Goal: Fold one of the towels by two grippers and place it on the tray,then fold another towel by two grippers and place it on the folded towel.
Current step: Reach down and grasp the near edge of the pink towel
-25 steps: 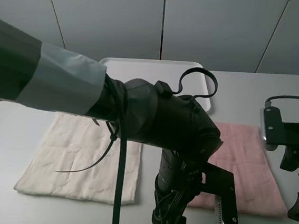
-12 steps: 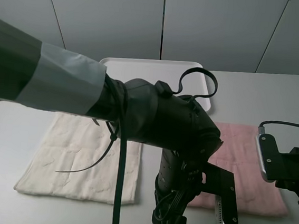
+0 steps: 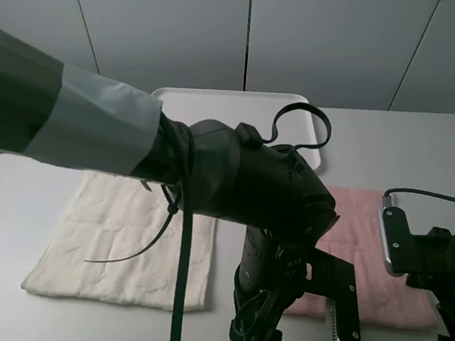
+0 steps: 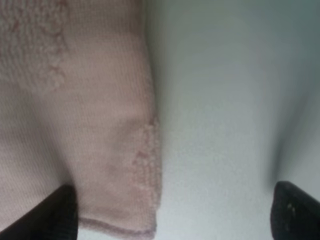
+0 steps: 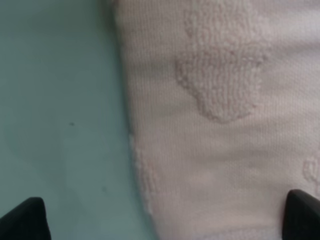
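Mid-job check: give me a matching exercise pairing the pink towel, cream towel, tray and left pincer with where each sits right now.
1 pink towel
2 cream towel
3 tray
4 left pincer

a far side of the table, behind both towels
b open, above a pink corner
c flat on the robot's left
d flat on the robot's right

Pairs: 1-d, 2-c, 3-a, 4-b
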Controlling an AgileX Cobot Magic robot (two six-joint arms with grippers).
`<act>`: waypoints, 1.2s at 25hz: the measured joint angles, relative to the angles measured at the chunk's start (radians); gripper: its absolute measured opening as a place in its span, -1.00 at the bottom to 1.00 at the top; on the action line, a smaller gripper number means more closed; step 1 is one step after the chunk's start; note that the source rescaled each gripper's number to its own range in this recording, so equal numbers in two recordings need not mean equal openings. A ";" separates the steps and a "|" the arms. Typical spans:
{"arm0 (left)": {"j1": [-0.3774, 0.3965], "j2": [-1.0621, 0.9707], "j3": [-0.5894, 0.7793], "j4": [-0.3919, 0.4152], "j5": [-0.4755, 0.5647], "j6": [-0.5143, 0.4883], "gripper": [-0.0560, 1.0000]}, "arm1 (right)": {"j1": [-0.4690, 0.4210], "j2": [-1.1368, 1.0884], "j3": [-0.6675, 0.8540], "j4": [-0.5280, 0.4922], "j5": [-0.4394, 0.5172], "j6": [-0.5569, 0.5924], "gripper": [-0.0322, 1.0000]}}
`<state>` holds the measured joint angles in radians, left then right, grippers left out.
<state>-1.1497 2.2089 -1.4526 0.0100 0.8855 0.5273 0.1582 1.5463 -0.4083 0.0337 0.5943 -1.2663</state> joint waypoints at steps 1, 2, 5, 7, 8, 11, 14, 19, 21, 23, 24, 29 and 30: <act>0.000 0.000 0.000 0.000 0.000 0.000 0.98 | 0.000 0.007 0.000 0.003 -0.003 -0.005 1.00; 0.000 0.000 0.000 0.000 0.000 0.000 0.98 | 0.000 0.012 0.000 0.003 -0.005 -0.008 1.00; 0.000 0.000 0.000 0.000 0.002 0.000 0.98 | 0.000 0.027 0.000 0.003 -0.005 -0.012 1.00; 0.000 0.000 0.000 0.000 0.002 0.000 0.98 | 0.000 0.037 0.000 0.003 -0.007 -0.016 1.00; 0.000 0.000 0.000 0.000 0.002 0.000 0.98 | 0.000 0.043 0.002 0.003 -0.010 -0.018 1.00; 0.000 0.000 0.000 0.000 0.004 0.000 0.98 | 0.000 0.048 0.021 0.003 -0.047 -0.035 1.00; 0.000 0.000 0.000 0.000 0.004 0.000 0.98 | 0.000 0.043 0.057 0.003 -0.116 -0.042 1.00; 0.000 0.000 0.000 0.000 0.005 0.000 0.98 | 0.000 0.042 0.069 -0.019 -0.152 -0.045 0.99; 0.000 0.000 0.000 0.000 0.005 0.000 0.98 | 0.000 0.042 0.069 -0.026 -0.158 -0.045 0.99; 0.000 0.000 0.000 0.000 0.005 0.000 0.98 | 0.000 0.042 0.069 -0.034 -0.160 -0.045 0.99; 0.000 0.000 0.000 0.000 0.005 0.000 0.98 | 0.000 0.042 0.069 -0.034 -0.162 -0.045 0.99; 0.000 0.000 0.000 0.000 0.008 0.000 0.98 | 0.000 0.050 0.078 -0.066 -0.194 -0.043 0.76; 0.000 0.000 0.000 0.000 0.010 0.000 0.98 | 0.000 0.050 0.082 -0.077 -0.201 -0.039 0.62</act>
<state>-1.1497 2.2089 -1.4526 0.0100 0.8951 0.5273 0.1582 1.5961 -0.3259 -0.0436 0.3935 -1.3056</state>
